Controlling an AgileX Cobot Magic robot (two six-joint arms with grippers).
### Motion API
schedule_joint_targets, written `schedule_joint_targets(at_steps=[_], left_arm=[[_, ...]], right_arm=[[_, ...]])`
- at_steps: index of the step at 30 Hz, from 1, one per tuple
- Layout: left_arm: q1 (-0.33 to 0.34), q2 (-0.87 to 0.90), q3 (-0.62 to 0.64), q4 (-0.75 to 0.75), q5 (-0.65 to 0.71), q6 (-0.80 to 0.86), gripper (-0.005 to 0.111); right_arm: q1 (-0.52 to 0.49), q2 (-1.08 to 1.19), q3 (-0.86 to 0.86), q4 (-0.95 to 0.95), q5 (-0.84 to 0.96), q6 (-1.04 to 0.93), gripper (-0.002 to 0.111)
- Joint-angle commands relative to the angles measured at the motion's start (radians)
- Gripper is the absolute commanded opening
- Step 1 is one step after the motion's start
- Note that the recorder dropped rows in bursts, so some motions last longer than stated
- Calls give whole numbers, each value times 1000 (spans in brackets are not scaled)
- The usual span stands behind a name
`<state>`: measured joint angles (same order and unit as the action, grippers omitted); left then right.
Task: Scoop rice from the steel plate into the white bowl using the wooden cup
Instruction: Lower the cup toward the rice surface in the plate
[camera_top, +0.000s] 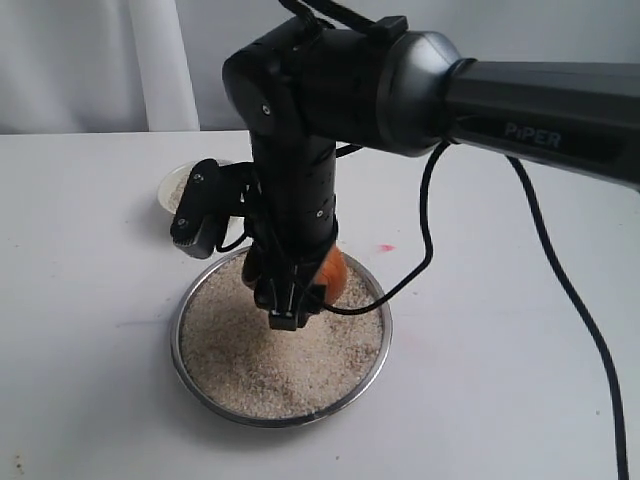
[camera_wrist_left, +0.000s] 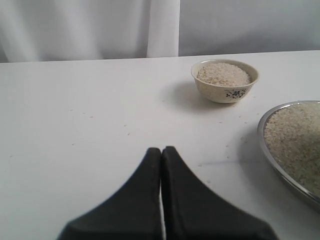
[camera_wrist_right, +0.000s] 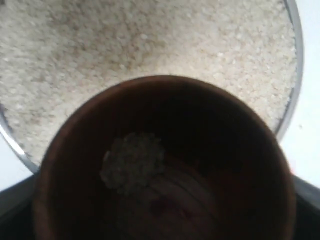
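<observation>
Plainly, the wooden cup (camera_wrist_right: 165, 165) is to be judged light, stiff and glossy, so probably slippery under hard pads. It is best taken across its rounded wall below the rim, with the mouth left free for scooping. Only a small clump of rice (camera_wrist_right: 132, 161) is seen on its dark floor in the lower half of the right wrist view, so little weight is added. The cup is held in the right gripper (camera_top: 297, 295), whose jaws are judged to be closed against its sides; dark parts of them are glimpsed at the lower corners of that view. In the exterior view the cup is found at frame centre, low over the upper right part of the steel plate (camera_top: 182, 340). Whether it touches the heap cannot be told. The white bowl (camera_wrist_left: 225, 80), already heaped, stands well apart at upper left, partly hidden by the arm. The left gripper (camera_wrist_left: 161, 150) is seen pressed together, empty, over bare table.
</observation>
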<state>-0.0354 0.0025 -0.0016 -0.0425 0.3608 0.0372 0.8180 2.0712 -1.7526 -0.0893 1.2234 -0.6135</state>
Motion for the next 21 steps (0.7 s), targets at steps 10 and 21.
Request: schedule_joint_targets(at_steps=[10,21], left_arm=[[-6,-3,2,1,-14,-3,0],[-6,-3,2,1,-14,-1,0]], right_arm=[[-110,-253,441,5,-413,-55,0],[-110,-283,417,77,-366,-115,0]])
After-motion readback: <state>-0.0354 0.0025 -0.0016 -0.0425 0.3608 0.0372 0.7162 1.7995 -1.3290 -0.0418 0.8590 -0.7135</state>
